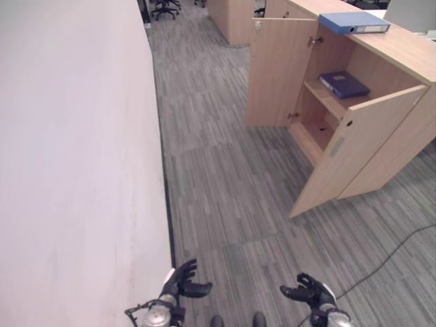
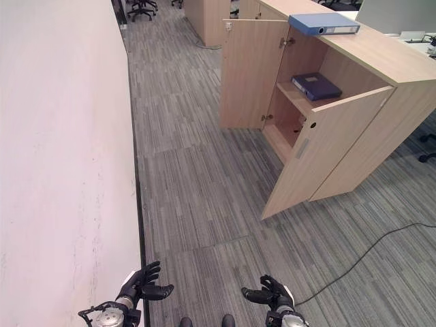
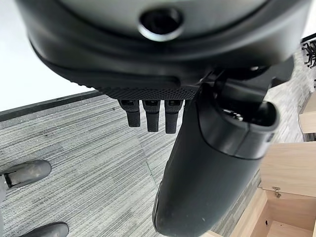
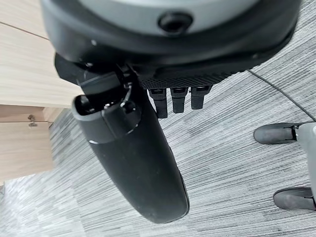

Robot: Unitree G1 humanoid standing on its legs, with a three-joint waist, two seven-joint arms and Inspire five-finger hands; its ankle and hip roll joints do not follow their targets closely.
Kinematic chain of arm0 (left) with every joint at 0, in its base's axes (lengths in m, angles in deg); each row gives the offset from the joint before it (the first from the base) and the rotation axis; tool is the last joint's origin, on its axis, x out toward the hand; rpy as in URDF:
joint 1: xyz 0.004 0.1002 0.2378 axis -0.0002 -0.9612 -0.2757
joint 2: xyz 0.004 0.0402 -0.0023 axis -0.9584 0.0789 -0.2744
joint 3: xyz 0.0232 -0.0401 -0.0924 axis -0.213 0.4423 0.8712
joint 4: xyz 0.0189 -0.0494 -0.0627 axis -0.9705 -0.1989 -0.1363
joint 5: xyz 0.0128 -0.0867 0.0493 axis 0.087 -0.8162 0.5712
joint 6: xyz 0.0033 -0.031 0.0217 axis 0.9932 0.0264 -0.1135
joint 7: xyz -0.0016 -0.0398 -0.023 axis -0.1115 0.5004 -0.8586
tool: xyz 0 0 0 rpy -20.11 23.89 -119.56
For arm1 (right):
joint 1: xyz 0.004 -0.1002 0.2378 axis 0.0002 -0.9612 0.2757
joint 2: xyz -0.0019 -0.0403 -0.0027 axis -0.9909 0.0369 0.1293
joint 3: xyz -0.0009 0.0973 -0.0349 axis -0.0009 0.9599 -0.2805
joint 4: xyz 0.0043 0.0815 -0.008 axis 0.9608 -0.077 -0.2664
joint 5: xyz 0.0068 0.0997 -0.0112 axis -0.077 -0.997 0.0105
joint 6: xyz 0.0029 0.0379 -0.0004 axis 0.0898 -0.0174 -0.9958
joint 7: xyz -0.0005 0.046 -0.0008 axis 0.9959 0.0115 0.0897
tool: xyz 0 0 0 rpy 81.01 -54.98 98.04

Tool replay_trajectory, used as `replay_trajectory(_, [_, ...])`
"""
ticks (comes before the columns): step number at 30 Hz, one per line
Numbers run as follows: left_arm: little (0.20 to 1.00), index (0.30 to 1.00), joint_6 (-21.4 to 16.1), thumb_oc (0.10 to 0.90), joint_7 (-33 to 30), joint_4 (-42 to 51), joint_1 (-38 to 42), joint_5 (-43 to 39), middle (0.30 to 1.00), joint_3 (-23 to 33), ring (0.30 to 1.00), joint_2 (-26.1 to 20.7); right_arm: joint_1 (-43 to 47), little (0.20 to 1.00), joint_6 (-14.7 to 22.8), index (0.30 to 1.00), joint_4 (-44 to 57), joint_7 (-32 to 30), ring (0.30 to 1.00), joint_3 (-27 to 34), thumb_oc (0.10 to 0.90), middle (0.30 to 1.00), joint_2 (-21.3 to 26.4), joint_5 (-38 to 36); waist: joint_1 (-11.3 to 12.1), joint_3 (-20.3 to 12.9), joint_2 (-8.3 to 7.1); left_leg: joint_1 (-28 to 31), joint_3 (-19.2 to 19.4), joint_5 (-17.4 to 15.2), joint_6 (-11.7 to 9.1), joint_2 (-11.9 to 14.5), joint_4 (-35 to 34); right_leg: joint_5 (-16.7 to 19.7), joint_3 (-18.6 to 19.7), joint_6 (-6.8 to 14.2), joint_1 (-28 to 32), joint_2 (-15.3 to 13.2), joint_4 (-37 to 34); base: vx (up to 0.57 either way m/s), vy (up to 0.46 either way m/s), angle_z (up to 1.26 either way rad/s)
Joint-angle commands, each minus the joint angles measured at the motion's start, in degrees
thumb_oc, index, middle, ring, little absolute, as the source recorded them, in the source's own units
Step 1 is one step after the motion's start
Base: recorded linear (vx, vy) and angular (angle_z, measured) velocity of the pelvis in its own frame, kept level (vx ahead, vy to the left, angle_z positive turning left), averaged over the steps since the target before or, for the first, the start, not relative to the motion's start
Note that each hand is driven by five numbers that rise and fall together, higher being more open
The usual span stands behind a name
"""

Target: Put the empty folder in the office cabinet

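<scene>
Office corridor, cabinet doors open: your robot stands well back from the cabinet (image 1: pixel 381 129), both hands low at the near edge of the head views and holding nothing. The left hand (image 1: pixel 182 281) and the right hand (image 1: pixel 308 291) each show relaxed, loosely spread fingers, and both wrist views look past them at bare carpet.

The light-blue folder (image 1: pixel 354 22) lies flat on the cabinet's top at its far end, by the hinge side of the far door (image 1: pixel 279 71). A darker blue folder (image 1: pixel 344 84) already rests on the upper shelf inside (which of the two is the empty one, the pictures do not tell you).

Risks from here, as a judgement: the near door (image 1: pixel 361 150) swings out into your approach line, so a careless walk-up could catch an arm on its edge or knock it partly closed across the opening. The folder sits far back on a smooth top; a one-sided grip could let it tip or slide off. The shelf already holds one folder, so a new one pushed in crooked may jam against it. A black cable (image 1: pixel 388 255) crosses the floor to your right, a snag for a foot.

The floor (image 1: pixel 225 177) is grey striped carpet. A pale wall (image 1: pixel 75 157) runs close along your left, and office chairs (image 1: pixel 165 7) stand at the far end.
</scene>
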Motion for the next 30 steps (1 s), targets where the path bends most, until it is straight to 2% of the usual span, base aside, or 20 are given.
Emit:
replay_trajectory(1, [0.9,0.9,-4.51,0.8,0.63,1.61,5.06,-1.01,0.9,-1.05,0.9,-1.91,2.94,0.9,3.18,0.9,3.66,0.21,0.9,1.37,0.8,0.9,2.6,-1.49,0.55,-0.43,0.48,4.76,-0.12,-2.74,-6.71,7.5,-0.18,-5.67,0.09,6.71,4.31,-4.1,0.81,0.0,0.0,0.0])
replay_trajectory(18, [0.9,0.9,-4.08,0.8,0.88,-1.34,4.81,-1.38,0.9,-1.1,0.9,-1.27,1.98,0.9,2.57,0.9,1.5,0.55,0.9,1.04,0.8,0.9,2.23,-0.99,0.11,-0.27,0.46,4.53,-0.86,-2.52,-6.89,7.73,-0.18,-6.16,0.24,6.28,4.26,-3.57,1.01,0.0,-0.004,0.01])
replay_trajectory(30, [0.9,0.9,-3.8,0.8,1.03,-2.02,5.52,-2.03,0.9,-1.06,0.9,-1.67,0.32,0.9,2.55,0.9,2.28,1.2,0.9,1.23,0.8,0.9,2.12,-2.11,-1.02,0.33,0.69,3.75,-2.53,-1.65,-7.88,9.46,0.51,-8.22,2.49,4.39,2.46,-1.13,3.89,0.01,-0.063,0.04])
